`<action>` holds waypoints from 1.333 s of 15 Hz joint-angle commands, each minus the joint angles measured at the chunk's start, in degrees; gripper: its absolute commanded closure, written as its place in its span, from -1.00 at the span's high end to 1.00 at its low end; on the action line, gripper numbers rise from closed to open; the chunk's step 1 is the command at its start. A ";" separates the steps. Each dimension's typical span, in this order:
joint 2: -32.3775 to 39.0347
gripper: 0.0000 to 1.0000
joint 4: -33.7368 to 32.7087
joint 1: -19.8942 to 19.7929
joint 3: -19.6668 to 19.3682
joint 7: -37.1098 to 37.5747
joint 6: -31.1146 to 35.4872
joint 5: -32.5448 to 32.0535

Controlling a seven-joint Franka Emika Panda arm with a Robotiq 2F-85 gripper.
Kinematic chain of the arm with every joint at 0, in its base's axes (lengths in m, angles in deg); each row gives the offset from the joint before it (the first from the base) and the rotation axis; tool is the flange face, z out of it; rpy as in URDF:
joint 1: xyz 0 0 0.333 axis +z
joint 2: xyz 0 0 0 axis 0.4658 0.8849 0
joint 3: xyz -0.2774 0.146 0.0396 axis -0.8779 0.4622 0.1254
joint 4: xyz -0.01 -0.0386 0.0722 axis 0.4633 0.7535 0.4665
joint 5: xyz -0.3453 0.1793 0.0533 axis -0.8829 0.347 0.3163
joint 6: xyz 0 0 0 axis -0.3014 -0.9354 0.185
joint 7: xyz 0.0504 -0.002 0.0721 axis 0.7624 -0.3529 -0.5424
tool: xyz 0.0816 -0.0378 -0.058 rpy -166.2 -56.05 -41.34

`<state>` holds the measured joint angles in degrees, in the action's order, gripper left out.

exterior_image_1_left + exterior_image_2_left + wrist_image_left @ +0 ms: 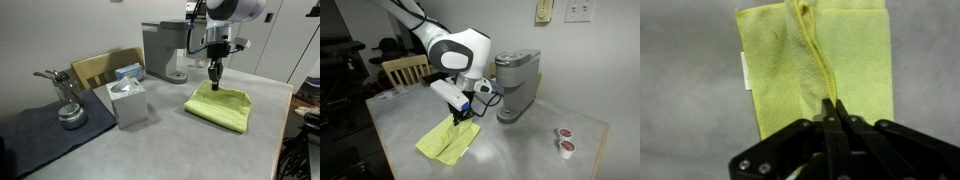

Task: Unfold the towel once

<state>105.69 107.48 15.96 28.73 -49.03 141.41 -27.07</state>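
The lime-yellow towel (222,107) lies folded on the grey table, close to the coffee machine. It also shows in an exterior view (448,143). My gripper (214,82) points down at the towel's far edge and is shut. In the wrist view the towel (855,55) fills the upper half. A raised ridge of cloth runs from its top edge down into my gripper (833,103), whose fingers are pinched together on that fold. In an exterior view the gripper (460,117) holds the cloth's far edge slightly lifted.
A grey coffee machine (165,50) stands just behind the towel. A tissue box (128,102) sits mid-table beside a dark grey mat (45,130) carrying a round jar and a glass of utensils. A wooden chair (100,68) stands behind. Two coffee pods (563,133) lie near a table corner.
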 commanded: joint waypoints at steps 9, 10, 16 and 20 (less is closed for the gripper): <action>-0.70 -0.99 0.49 2.91 1.19 2.48 -0.25 0.08; -0.70 -0.99 0.45 3.15 1.22 2.61 -0.25 0.01; -0.64 -0.99 0.11 4.38 1.40 3.33 -0.29 -0.53; -0.55 -0.99 -0.07 5.18 1.58 3.96 -0.23 -0.75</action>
<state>105.69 107.34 20.96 29.82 -46.54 141.41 -27.16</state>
